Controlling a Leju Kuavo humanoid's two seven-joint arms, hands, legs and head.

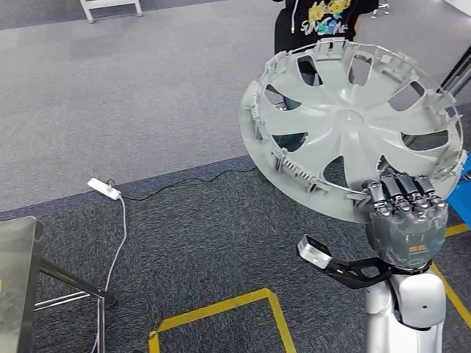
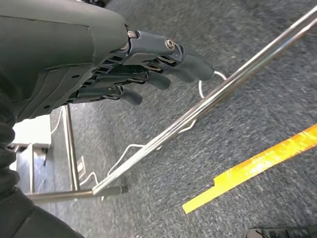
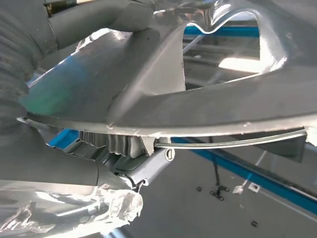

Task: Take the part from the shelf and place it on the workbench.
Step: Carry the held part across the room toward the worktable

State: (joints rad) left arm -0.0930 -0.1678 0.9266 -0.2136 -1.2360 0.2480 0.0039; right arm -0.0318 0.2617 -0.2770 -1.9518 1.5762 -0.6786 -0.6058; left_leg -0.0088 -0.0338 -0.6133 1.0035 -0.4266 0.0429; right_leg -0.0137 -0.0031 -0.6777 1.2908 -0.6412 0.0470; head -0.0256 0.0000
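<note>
Carry step: right hand (image 1: 407,208) fingers clamped on wheel cover (image 1: 349,121) rim, held aloft. Left hand (image 2: 149,69) fingers apart, holding nothing. Next: turn toward steel surface (image 1: 17,279), well left of the cover.

My right robot hand (image 1: 408,213) has dark fingers (image 1: 397,185) with silvery metal links, set on a rounded grey palm shell that carries a small orange marking. Below it my forearm (image 1: 413,305) is a smooth silver cylinder with a pale glossy collar, and a black bracket ending in a metal tip juts from the wrist. My left robot hand (image 2: 123,74) is matte dark grey, with slim bluish-grey fingers (image 2: 186,64), ribbed undersides and round silver screws at the hinges.
</note>
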